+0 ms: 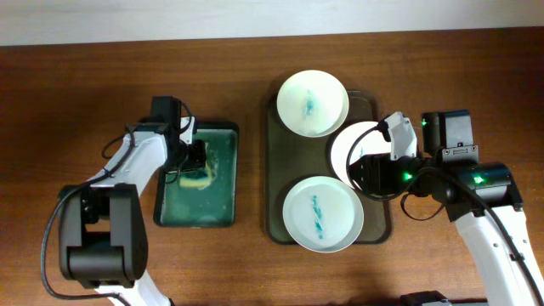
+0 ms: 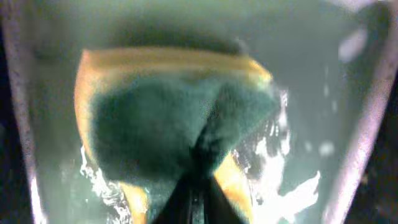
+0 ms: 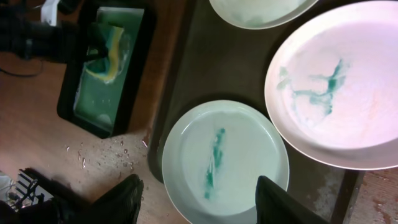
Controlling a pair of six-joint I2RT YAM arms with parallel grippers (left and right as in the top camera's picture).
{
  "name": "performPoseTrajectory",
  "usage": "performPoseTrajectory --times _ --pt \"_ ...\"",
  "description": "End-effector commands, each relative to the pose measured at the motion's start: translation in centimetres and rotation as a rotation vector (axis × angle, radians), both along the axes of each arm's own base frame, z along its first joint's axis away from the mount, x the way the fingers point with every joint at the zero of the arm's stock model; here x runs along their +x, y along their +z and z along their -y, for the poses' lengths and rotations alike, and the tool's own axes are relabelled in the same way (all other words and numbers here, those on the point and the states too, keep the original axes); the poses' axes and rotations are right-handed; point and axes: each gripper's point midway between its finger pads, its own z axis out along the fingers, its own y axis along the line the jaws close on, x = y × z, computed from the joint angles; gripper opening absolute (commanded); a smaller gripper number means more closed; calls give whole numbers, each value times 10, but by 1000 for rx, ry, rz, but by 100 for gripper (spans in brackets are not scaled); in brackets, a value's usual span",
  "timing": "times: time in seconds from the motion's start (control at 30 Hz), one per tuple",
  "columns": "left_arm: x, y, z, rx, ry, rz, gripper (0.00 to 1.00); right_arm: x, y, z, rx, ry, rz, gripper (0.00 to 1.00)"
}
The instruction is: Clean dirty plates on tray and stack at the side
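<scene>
The dark tray [image 1: 276, 174] holds three plates. A whitish plate [image 1: 313, 102] with a blue smear lies at the far end. A pinkish smeared plate [image 1: 347, 144] sits in the middle, partly under my right arm. A grey-blue smeared plate [image 1: 323, 214] lies nearest. My right gripper [image 1: 364, 174] is open and empty; in the right wrist view its fingers [image 3: 202, 199] straddle the grey-blue plate [image 3: 224, 155] from above, with the pinkish plate [image 3: 336, 81] beside it. My left gripper [image 1: 197, 163] is down in the green tray, shut [image 2: 199, 208] on the yellow-green sponge [image 2: 174, 130].
The smaller green tray [image 1: 223, 204] with soapy water stands left of the dark tray; it shows in the right wrist view [image 3: 81, 106] too. Water drops [image 3: 106, 155] lie on the wooden table between the trays.
</scene>
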Motion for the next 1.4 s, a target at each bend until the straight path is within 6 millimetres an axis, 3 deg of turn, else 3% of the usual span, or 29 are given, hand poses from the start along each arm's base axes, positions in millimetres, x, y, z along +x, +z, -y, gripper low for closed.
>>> performPoseTrajectory --times 0.0,0.07,0.13,0.17,0.2,0.23,0.3,0.43,0.5,0.6,0.67,0.8,0.87,0.93,1.03,1.07,1.17,1.27,1.37 --pt "-2 28 6 -18 12 -76 100 1 9 0 6 3 22 59" --pt "6 45 6 -20 12 -58 99 1 9 0 6 3 21 59" --pt "5 44 6 -17 12 -63 100 0 8 0 5 3 14 59" --pt "-1 35 2 4 16 -80 67 -2 5 3 -9 -5 2 59" --pt "-5 28 -7 55 68 -93 58 -3 2 7 -32 -24 -9 59" --pt "-10 20 -18 110 136 -105 58 -3 -3 17 -60 -104 -48 57" --pt "-18 3 -16 117 147 -111 53 -7 -15 40 -127 -287 -135 56" --pt "-19 -11 -12 150 134 -79 41 -18 -34 43 -160 -297 -253 56" --pt "-15 -11 -10 155 126 -61 0 -22 -47 43 -178 -289 -323 56" --pt "-6 8 -5 153 116 -53 0 -19 -71 43 -208 -260 -417 56" --pt "1 32 -2 140 112 -49 0 -17 -89 43 -225 -252 -491 54" --pt "15 94 25 34 -6 18 0 -6 -138 42 -260 -215 -620 43" --pt "12 111 37 -6 -28 40 0 -10 -162 42 -280 -192 -708 40" --pt "6 115 41 -27 -38 31 0 -22 -186 43 -300 -171 -803 35" --pt "1 116 50 -72 -90 17 0 -35 -203 44 -304 -167 -836 34" --pt "0 118 56 -103 -113 17 0 -34 -208 40 -280 -166 -826 29" --pt "-1 118 61 -112 -124 17 0 -16 -215 18 -137 -150 -744 7" --pt "-4 119 81 -115 -175 27 0 12 -219 15 -111 -159 -629 4" --pt "-6 121 111 -133 -198 49 0 20 -219 15 -107 -160 -595 4"
